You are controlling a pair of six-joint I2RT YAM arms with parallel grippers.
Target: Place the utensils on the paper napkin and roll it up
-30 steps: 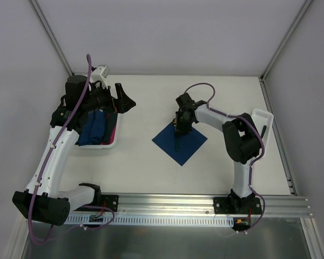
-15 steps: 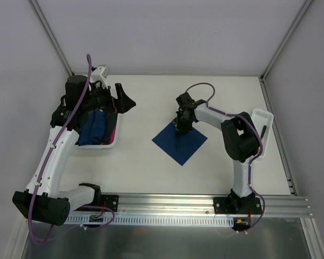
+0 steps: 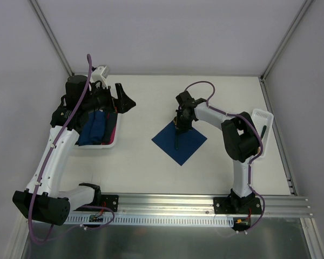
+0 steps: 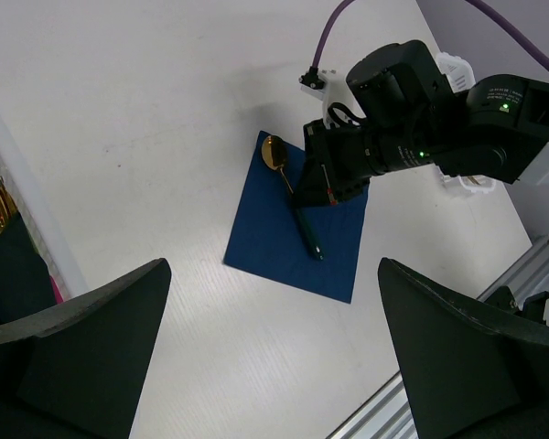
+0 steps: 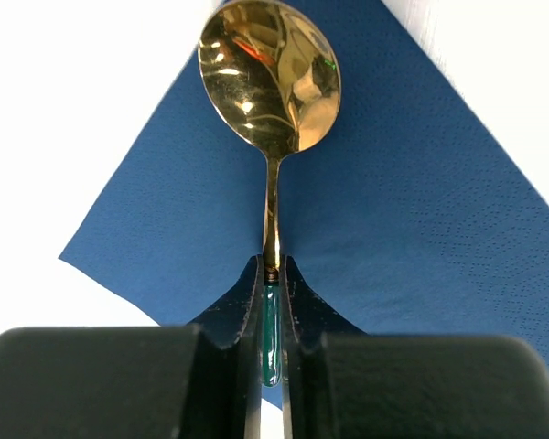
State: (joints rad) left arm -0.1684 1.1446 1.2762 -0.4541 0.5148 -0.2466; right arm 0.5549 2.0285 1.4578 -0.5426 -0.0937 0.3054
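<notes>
on the table [image 3: 140, 162] the napkin [image 3: 186, 148] lies flat, unrolled. the left gripper [image 3: 123, 101] hangs with fingers wide apart by the tray [image 3: 105, 144]. the right gripper [image 5: 272, 274] is clamped on the spoon [image 5: 270, 73], its bowl over the napkin. likely only the first piece; rolling remains.

Right pincer [image 3: 180, 123] meets a dark utensil [image 3: 176, 142] on the napkin [image 3: 190, 141].

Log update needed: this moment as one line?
right jaws: shut on spoon handle | spoon: on napkin | left jaws: open, empty | napkin: unrolled
</notes>
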